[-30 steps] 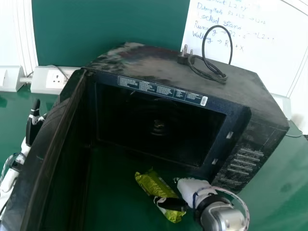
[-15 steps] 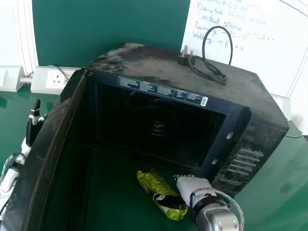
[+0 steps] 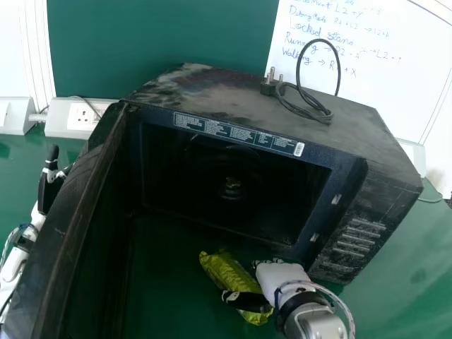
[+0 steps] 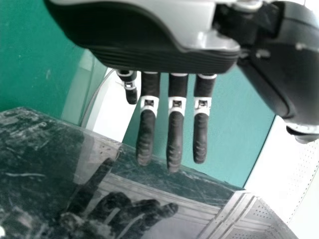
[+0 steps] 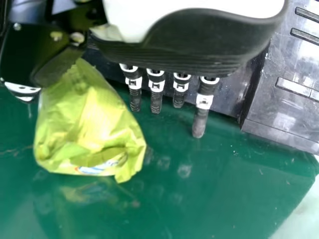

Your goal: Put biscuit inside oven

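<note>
Our right hand [image 3: 280,277] is low over the bench [image 3: 395,289], fingers straight with small gaps, thumb over the biscuit [image 3: 227,271]. The biscuit lies on the bench, outside the oven's [image 3: 219,92] front edge. Our left hand [image 3: 49,189], past the open door [image 3: 67,212], has partly curled fingers. A plug [image 3: 270,87] sits on the oven's back edge.

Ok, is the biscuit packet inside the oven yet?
No, the packet is outside the oven, in front of its opening, beside the right hand.
</note>
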{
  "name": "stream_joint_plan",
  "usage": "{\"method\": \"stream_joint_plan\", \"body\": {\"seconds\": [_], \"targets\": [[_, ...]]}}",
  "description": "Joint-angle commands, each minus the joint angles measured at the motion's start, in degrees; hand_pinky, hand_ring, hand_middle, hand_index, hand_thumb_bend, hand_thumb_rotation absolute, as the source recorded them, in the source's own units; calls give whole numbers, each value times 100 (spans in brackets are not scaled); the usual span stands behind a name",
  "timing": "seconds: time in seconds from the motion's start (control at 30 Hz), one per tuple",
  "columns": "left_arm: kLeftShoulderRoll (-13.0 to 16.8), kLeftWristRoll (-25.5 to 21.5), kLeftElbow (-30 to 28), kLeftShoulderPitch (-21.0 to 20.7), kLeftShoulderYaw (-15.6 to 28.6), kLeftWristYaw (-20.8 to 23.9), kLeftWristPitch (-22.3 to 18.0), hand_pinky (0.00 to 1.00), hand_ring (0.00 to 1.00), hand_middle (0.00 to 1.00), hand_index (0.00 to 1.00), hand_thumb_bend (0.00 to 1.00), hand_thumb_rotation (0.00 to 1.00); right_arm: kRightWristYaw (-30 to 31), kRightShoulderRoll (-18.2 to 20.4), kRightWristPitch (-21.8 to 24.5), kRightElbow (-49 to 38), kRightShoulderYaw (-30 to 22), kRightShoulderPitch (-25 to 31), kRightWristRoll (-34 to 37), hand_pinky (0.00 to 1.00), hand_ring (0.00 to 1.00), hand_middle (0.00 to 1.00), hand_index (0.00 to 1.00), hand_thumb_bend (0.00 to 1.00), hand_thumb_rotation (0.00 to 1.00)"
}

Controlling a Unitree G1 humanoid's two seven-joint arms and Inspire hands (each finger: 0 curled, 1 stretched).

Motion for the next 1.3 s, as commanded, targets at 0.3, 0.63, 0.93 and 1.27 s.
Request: {"method": "stream_joint_plan", "body": {"seconds": [0.3,0.63,0.93,1.27], "targets": [[-10,-38,-118,76,-2,28,71,25,32,40,49,52,7,625,119,-526,107,148,269,-71,53,68,82,87,100,26],[-11,-27,-109,65,-5,41,80,25,32,41,49,52,7,715,321,-728,94,227,374,-297,48,67,79,83,100,22],[-15,-20,-136,78,-8,42,64,25,31,40,49,52,7,636,365,-1124,117,449,483,-846,39,51,66,80,97,25],[-35,-40,-176,82,-11,86,121,25,31,40,49,52,7,184,508,-1420,-192,501,875,-1196,65,77,84,83,71,16]]}}
